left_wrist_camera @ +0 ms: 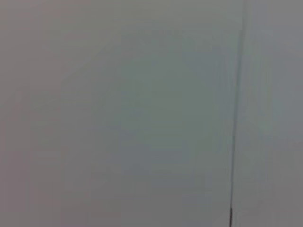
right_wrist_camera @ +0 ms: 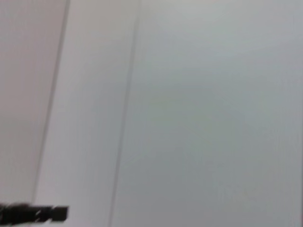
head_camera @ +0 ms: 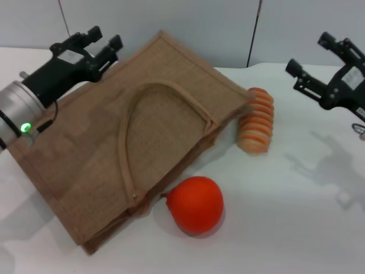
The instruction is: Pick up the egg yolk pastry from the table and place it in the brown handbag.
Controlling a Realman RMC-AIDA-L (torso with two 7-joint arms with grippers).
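Note:
The brown handbag lies flat on the white table, its looped handle on top. The egg yolk pastry is on the table beside the bag. My left gripper is open and empty, held up above the bag's far left corner. My right gripper is open and empty, raised above the table's far right side, well clear of the bag. Both wrist views show only the pale wall.
A red-orange fruit sits on the table just beside the bag's near right edge. A long ridged orange-and-cream roll lies by the bag's right corner. The white table spreads out to the right, with the wall behind.

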